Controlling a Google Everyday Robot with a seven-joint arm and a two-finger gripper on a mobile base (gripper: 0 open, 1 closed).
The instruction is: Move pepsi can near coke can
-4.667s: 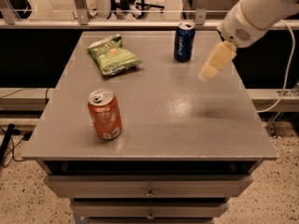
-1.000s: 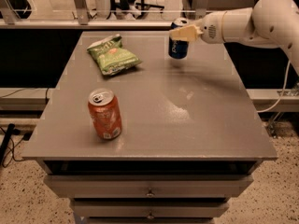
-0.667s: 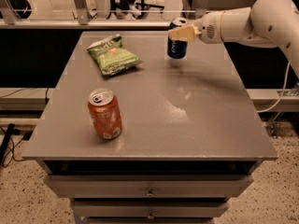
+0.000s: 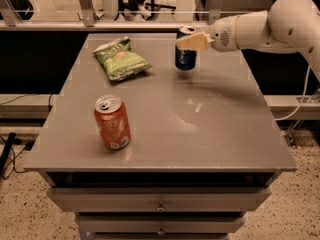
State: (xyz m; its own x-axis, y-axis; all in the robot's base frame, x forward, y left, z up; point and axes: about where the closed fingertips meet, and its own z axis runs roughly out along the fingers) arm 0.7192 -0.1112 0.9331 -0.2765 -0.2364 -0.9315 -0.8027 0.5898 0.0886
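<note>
pepsi can edged toward coke can | claw pinching its top (sideways reach); cans well apart

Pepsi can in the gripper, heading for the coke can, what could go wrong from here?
The gripper holds the pepsi can only near its top, so it may tilt or slip. The chip bag lies close to the path and could be clipped. Setting down too close could topple the upright coke can.

Blue pepsi can upright at rear, end effector gripping top, orange-red coke can upright, front L
</note>
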